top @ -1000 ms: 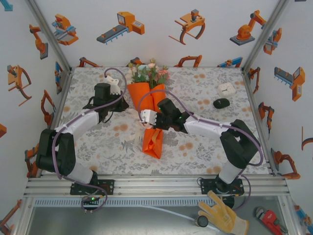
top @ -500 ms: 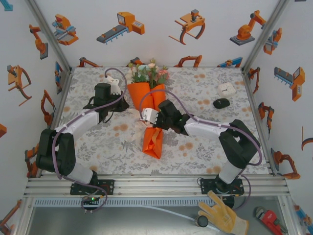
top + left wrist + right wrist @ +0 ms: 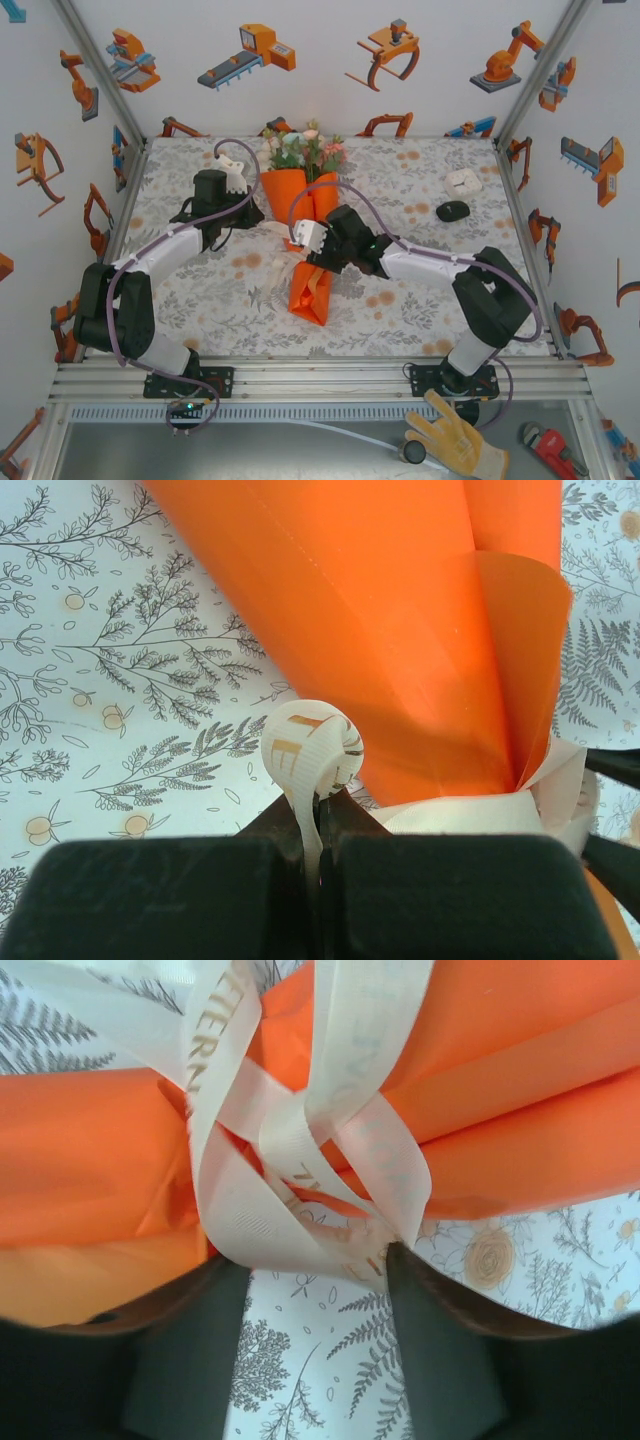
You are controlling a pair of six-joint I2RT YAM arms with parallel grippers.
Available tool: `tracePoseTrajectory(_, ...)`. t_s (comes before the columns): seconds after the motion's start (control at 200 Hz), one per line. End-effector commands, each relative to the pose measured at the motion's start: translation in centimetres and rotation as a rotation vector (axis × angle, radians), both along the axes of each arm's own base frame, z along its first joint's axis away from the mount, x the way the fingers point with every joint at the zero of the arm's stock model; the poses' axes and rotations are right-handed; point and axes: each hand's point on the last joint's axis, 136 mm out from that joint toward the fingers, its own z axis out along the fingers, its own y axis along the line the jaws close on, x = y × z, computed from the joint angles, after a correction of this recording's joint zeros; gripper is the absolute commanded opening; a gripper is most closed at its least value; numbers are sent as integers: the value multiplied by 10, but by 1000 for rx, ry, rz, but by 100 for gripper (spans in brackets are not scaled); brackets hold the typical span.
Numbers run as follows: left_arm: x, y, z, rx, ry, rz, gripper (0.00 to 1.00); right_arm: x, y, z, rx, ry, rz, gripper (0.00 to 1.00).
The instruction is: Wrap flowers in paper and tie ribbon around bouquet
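The bouquet (image 3: pixel 308 262), an orange paper cone, lies lengthwise mid-table with the flowers (image 3: pixel 303 150) sticking out of its far, wide end. The cream ribbon (image 3: pixel 274 229) runs from the cone's middle towards my left gripper (image 3: pixel 248 214), which is shut on a ribbon end. In the left wrist view that ribbon (image 3: pixel 311 752) curls just past my pinched left gripper (image 3: pixel 320 808), against the paper (image 3: pixel 400 630). My right gripper (image 3: pixel 312 252) sits over the cone's middle. In the right wrist view it (image 3: pixel 310 1270) stands open, the ribbon loops (image 3: pixel 300 1175) lying across the paper (image 3: pixel 90 1150) at its fingertips.
A small white box (image 3: pixel 463 181) and a black oval object (image 3: pixel 452 211) lie at the back right of the patterned tablecloth (image 3: pixel 420 300). Printed walls close in the sides and back. A yellow glove (image 3: pixel 455 440) and a wrench (image 3: pixel 552 452) lie off the table in front.
My right gripper has opened and let go of the ribbon, shifting slightly towards the back. The cone's narrow end has swung a little to the left. The left arm stays still.
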Motion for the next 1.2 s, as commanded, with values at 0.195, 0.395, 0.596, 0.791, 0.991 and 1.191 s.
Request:
tracePoseTrajectory(0.195, 1, -3, 8, -2, -19, -18, 0, -13, 3, 38, 113, 10, 11, 55)
tracePoseTrajectory(0.395, 1, -3, 9, -3, -20, -17, 0, -17, 7, 60, 233, 96, -45, 48)
tracePoseTrajectory(0.596, 1, -3, 11, -1, -24, -18, 0, 3, -4, 91, 477, 261, -236, 47)
tracePoseTrajectory(0.791, 0, -3, 11, -4, -23, -20, 0, 33, -29, 74, 510, 444, -534, 40)
tracePoseTrajectory(0.991, 0, -3, 12, -4, -25, -17, 0, 28, -37, 35, 403, 560, -632, 42)
tracePoseTrajectory(1.191, 0, -4, 10, -6, -19, -21, 0, 33, -35, 19, 372, 608, -653, 37)
